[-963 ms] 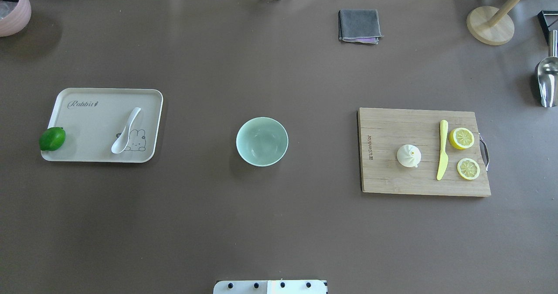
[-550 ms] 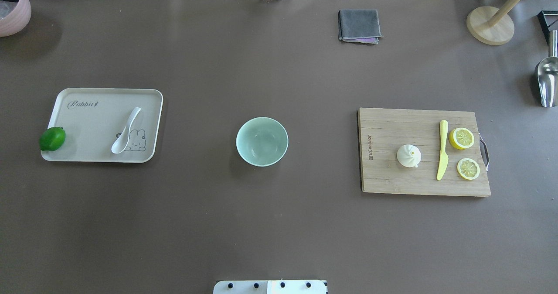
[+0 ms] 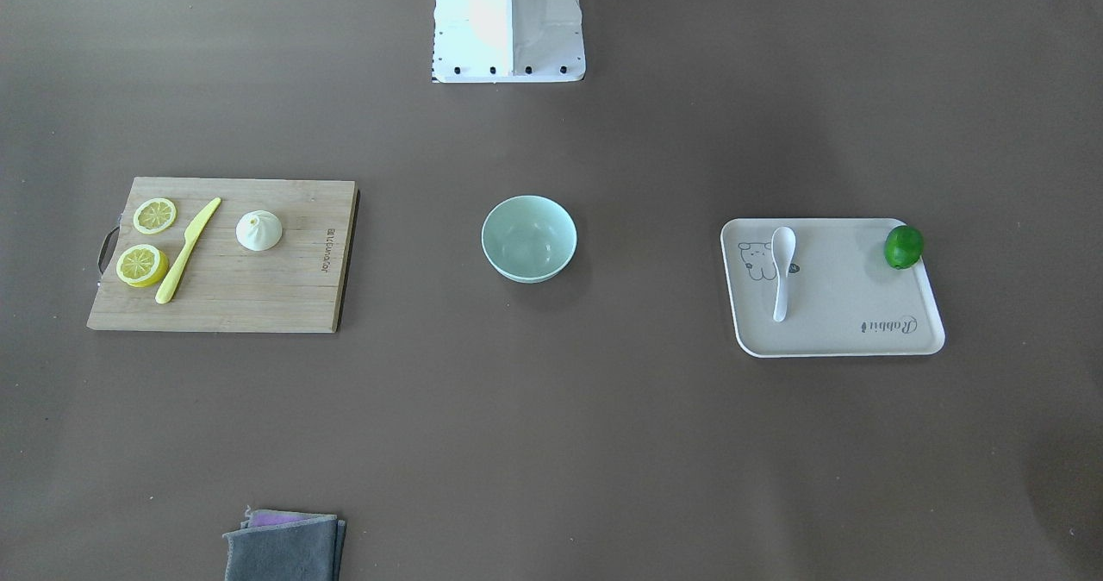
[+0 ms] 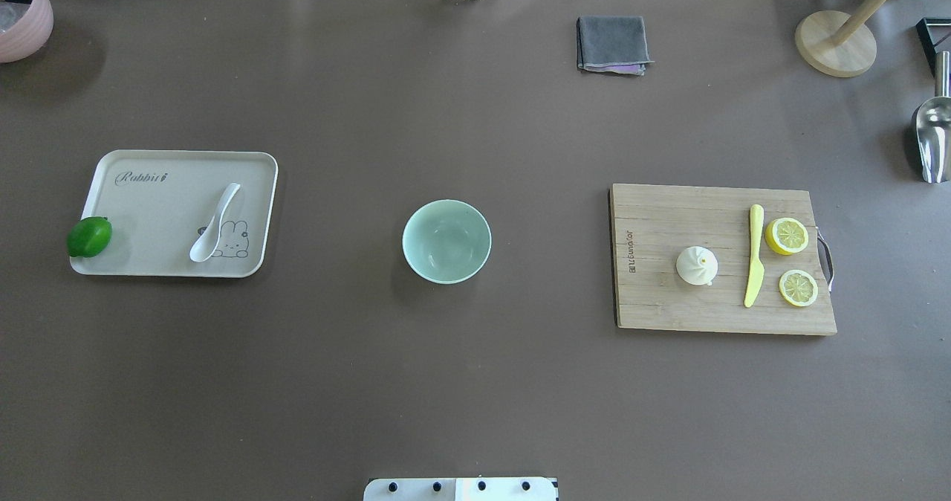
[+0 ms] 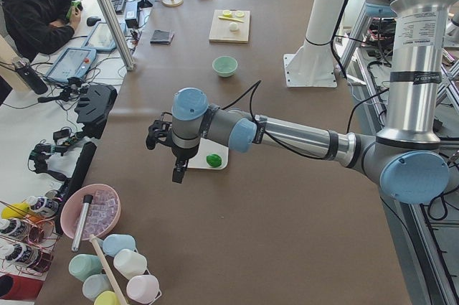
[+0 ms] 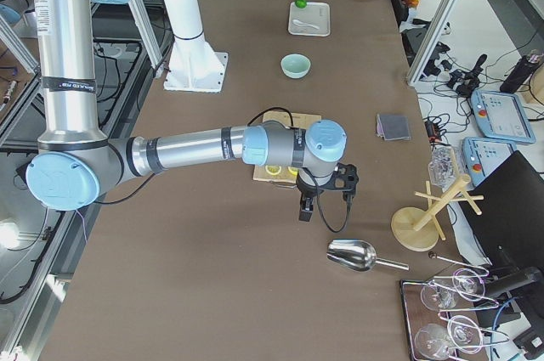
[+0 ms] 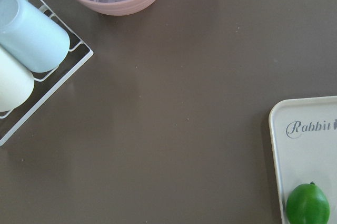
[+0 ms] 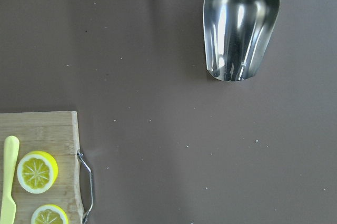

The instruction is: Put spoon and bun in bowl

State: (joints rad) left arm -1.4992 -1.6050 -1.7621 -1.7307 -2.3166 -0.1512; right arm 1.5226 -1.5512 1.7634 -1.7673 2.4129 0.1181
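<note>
Nearest the robot's edge the brown tabletop (image 4: 475,382) is bare matte sheet.

In the middle band, the spoon (image 4: 215,224) lies on the beige tray (image 4: 148,211) toward the left end. Its long axis runs roughly near edge to far edge, with the scoop nearer the robot and the handle tilted away toward the middle.

The left claw (image 5: 176,176) hangs above the tabletop outside the tray's lime (image 4: 89,236) side, so the spoon lies inward from it, across the tray. That arm is the nearer one.

The bowl (image 4: 446,244) stands empty at the centre.

Toward the right end, the bun (image 4: 697,265) sits upright on the cutting board (image 4: 669,218). The right claw (image 6: 304,213) hovers past the board's handle end, so the bun lies inward beyond the lemon slices (image 4: 787,236) and the knife (image 4: 754,257).

Whether either claw is spread cannot be told.

A folded cloth (image 4: 612,44) lies at the far edge.
</note>
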